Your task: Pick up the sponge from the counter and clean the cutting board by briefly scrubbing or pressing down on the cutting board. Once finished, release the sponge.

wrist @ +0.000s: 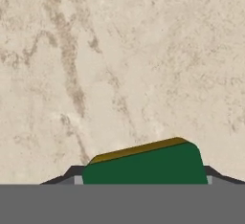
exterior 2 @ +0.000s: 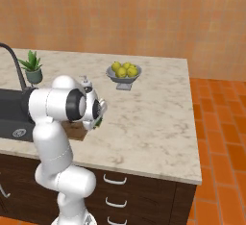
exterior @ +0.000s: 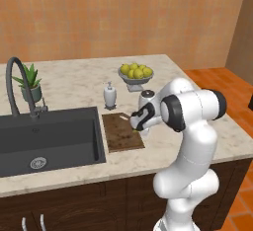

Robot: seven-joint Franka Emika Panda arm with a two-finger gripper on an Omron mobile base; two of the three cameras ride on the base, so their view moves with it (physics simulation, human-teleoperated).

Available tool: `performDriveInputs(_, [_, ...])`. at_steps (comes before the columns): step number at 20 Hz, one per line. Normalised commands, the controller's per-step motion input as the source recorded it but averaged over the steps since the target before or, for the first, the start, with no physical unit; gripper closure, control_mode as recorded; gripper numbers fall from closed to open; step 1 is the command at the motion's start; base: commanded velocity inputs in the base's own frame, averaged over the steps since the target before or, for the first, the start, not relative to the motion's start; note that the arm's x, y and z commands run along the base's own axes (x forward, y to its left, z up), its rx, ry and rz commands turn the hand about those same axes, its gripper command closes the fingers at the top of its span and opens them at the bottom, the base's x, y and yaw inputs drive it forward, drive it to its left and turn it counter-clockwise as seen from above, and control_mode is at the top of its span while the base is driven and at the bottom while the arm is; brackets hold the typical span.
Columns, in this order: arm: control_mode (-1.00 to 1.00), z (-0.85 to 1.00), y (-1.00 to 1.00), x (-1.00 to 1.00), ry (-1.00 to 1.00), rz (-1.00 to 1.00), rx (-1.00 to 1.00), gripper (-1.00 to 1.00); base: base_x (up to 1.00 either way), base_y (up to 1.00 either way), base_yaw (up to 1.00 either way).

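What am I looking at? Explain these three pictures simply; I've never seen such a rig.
The white machine is a robot arm in a simulated kitchen. Two pictures come from cameras behind it, one on its left and one on its right. The third looks down from its hand. On the stone counter are a black sink, a dark cutting board, a soap dispenser, a potted plant and a bowl of lemons. A green-and-yellow sponge sits between the hand's fingers; whether they grip it is unclear.

Matt marble counter (wrist: pixel 143 50), wood cutting board (exterior: pixel 121 134)
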Motion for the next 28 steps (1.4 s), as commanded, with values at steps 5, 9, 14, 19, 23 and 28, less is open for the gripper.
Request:
performDriveInputs(5, [-1.0, -0.43, 0.29, 0.39, -0.31, -0.14, 0.0, 1.0, 0.0, 0.0, 0.0])
performDriveInputs(9, [-1.0, -0.45, 0.34, 0.42, -0.28, -0.15, 0.0, 1.0, 0.0, 0.0, 0.0])
performDriveInputs(14, [-1.0, -0.4, 0.5, 0.35, -0.24, -0.17, 0.0, 1.0, 0.0, 0.0, 0.0])
performDriveInputs(19, [-1.0, 0.41, 0.27, -0.16, -0.05, -0.13, 0.0, 1.0, 0.0, 0.0, 0.0])
performDriveInputs(23, [-1.0, 0.33, 0.76, -0.11, 0.0, -0.03, -0.03, 1.0, 0.0, 0.0, 0.0])
performDriveInputs(28, [-1.0, 0.0, 0.46, -0.01, 0.08, 0.0, -0.18, 1.0, 0.0, 0.0, 0.0])
